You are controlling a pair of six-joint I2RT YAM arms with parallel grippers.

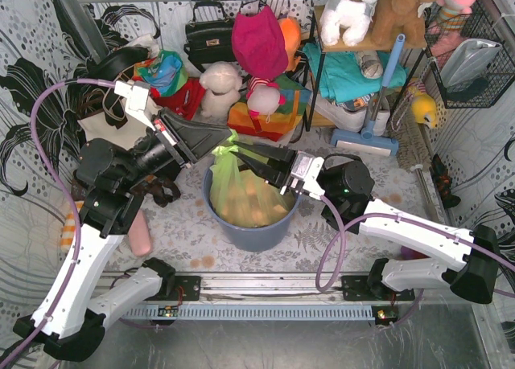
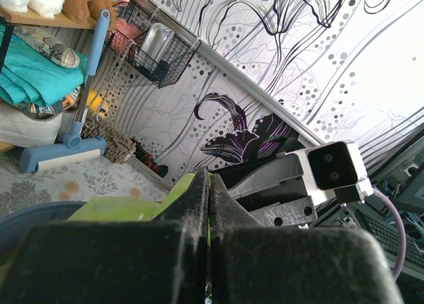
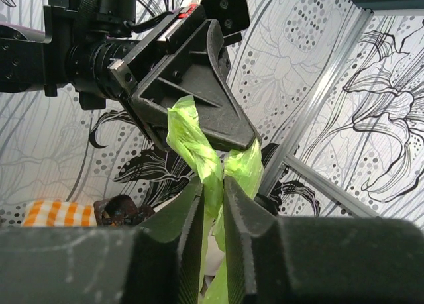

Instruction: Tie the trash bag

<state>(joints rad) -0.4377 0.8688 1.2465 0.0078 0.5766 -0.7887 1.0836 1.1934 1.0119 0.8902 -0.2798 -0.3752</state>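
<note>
Trash bag (image 1: 229, 186) is seated in blue-grey bin (image 1: 249, 236), frame centre. Its gathered neck is pinched above the rim by left gripper (image 1: 224, 144) and right gripper (image 1: 242, 155), both clamped on plastic. No knot is seen; crossing and cinching are judged outstanding.

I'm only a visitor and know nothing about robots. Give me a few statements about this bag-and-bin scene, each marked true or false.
1. The trash bag sits in the blue-grey bin. True.
2. The bin lies tipped on its side. False: it stands upright on the table.
3. The left hand and the right hand both pinch the bag's gathered top above the bin. True.
4. The bag is empty. False: crumpled tan paper shows through the plastic.
5. A blue-handled sweeper leans by the shelf behind the bin. True.
</note>
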